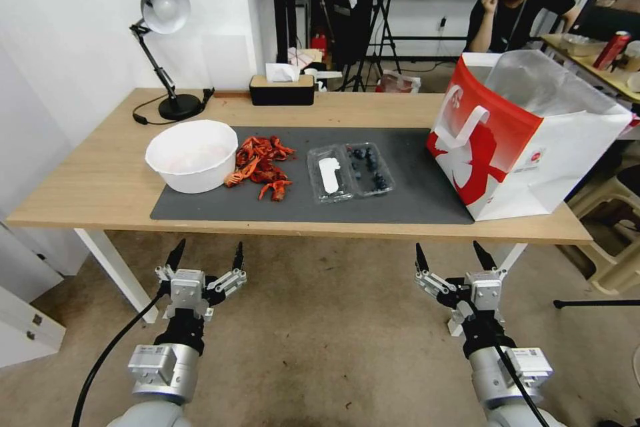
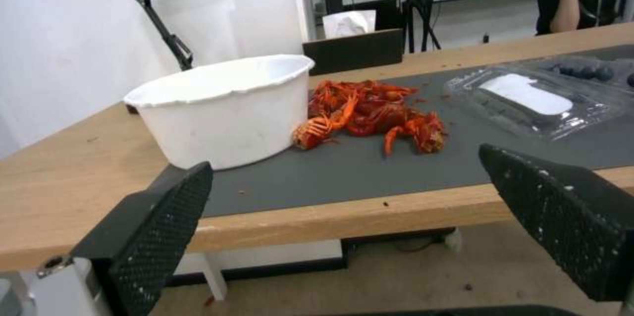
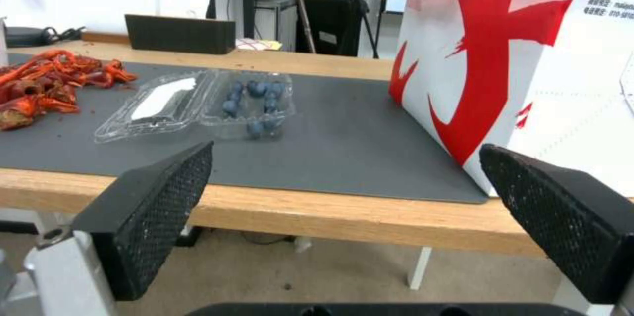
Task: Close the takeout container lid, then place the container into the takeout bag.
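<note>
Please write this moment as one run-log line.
left gripper: open, above table height | right gripper: open, above table height | lid: open | takeout bag: upright

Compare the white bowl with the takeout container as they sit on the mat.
The white bowl is opaque, round and deep; the takeout container is clear, rectangular and shallow. The bowl is much the larger. The bowl looks empty from the head view, while the container holds dark blueberries. The bowl has no lid; the container's lid lies flat, hinged open. Both rest on the grey mat, crayfish between them.
</note>
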